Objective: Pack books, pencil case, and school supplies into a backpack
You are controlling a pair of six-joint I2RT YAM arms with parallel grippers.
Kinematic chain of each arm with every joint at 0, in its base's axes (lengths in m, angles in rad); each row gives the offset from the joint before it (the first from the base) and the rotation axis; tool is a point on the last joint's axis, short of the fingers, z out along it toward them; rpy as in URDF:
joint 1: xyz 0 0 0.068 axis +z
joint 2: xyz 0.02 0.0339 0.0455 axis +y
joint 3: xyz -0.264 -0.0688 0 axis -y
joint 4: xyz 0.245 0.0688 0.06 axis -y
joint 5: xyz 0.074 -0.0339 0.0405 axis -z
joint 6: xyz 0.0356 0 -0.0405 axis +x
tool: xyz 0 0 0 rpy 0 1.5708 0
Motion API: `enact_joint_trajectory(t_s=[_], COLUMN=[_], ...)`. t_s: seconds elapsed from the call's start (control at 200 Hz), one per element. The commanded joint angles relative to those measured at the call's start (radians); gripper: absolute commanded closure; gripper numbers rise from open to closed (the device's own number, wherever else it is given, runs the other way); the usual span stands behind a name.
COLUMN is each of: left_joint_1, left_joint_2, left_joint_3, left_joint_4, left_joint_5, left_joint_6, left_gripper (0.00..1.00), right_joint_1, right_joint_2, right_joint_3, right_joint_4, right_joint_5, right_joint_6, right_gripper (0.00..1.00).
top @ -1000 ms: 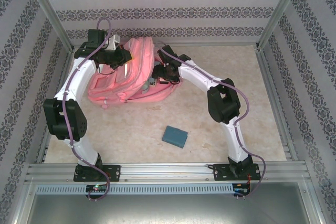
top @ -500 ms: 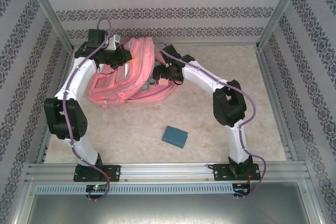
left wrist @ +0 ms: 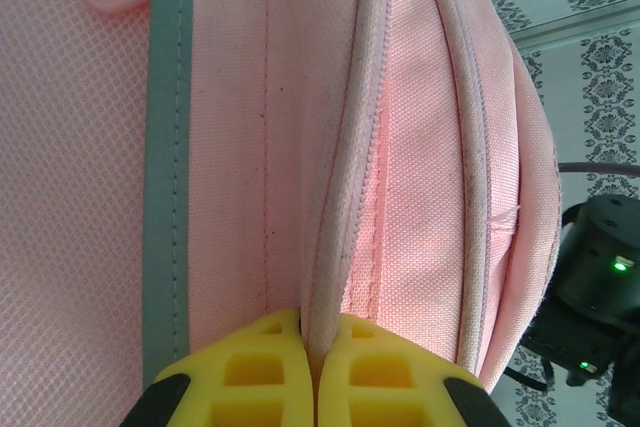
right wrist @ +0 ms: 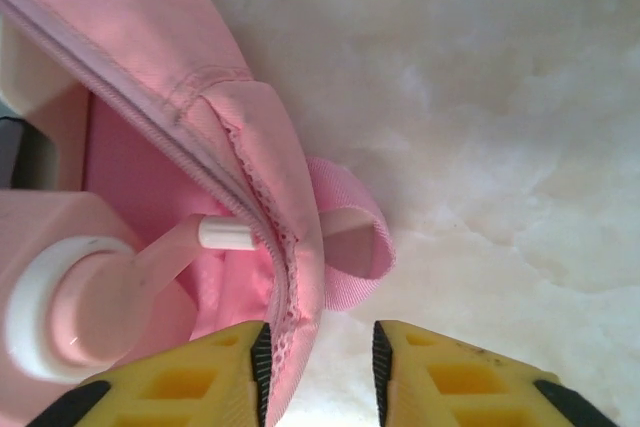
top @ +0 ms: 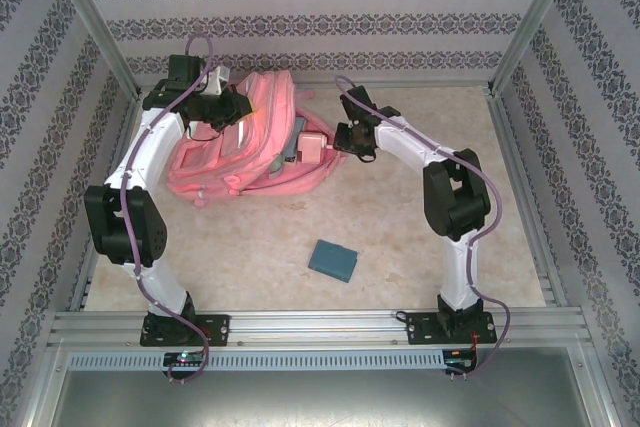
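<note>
From above, the pink backpack [top: 250,152] lay on its side at the far left of the bench [top: 420,237], between the two arms. The left tool [top: 238,112] sat on its upper face. The right tool [top: 345,137] hung just beside its open mouth, where a pink boxy piece [top: 312,147] poked out. A dark-teal block [top: 332,260] lay alone on the bench, well apart from the backpack and nearer the arm bases.

The left wrist view gave what the overhead could not. There the left tool [left wrist: 318,337] was closed tight, its yellow fingers [left wrist: 250,377] pinching a raised zip seam [left wrist: 350,197] of the backpack [left wrist: 420,147].

The right wrist view showed the right tool [right wrist: 320,339] with a plain gap between its fingers [right wrist: 440,367], gripping nothing. The hemmed edge of the backpack [right wrist: 150,27] opening ran down along the inner side of one finger, and the other finger stood clear of it. A webbing loop [right wrist: 352,247] curled just beyond the tips. The pink boxy piece [right wrist: 50,217], with a white ring [right wrist: 30,287] on it, sat inside the opening.
</note>
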Motion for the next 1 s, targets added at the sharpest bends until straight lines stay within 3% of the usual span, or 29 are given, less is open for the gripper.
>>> enact_joint_trajectory(t_s=[0.0, 0.46, 0.495, 0.53, 0.57, 0.849, 0.994], left_joint_1=[0.022, 0.022, 0.022, 0.022, 0.02, 0.023, 0.023], left_joint_2=[-0.002, -0.003, -0.003, -0.004, -0.005, 0.0, 0.018], left_joint_3=[0.037, 0.035, 0.034, 0.033, 0.035, 0.031, 0.032], left_joint_4=[0.03, 0.027, 0.027, 0.027, 0.024, -0.022, -0.044], left_joint_5=[0.007, 0.005, 0.004, 0.004, 0.001, -0.118, -0.164], left_joint_6=[-0.01, -0.007, -0.006, -0.004, -0.002, 0.016, 0.014], left_gripper=[1.0, 1.0, 1.0, 1.0, 1.0, 1.0, 1.0], right_joint_1=[-0.002, -0.005, -0.004, -0.004, -0.004, -0.006, -0.025], right_joint_2=[0.047, 0.134, 0.141, 0.144, 0.138, -0.08, -0.182], right_joint_3=[0.021, 0.079, 0.086, 0.092, 0.097, 0.002, -0.065], right_joint_4=[0.025, 0.063, 0.063, 0.055, 0.037, -0.088, -0.083], right_joint_5=[-0.048, -0.113, -0.119, -0.12, -0.107, 0.157, 0.167], right_joint_6=[0.028, 0.063, 0.063, 0.063, 0.063, 0.013, 0.012], right_gripper=[0.71, 0.7, 0.74, 0.89, 1.0, 1.0, 1.0])
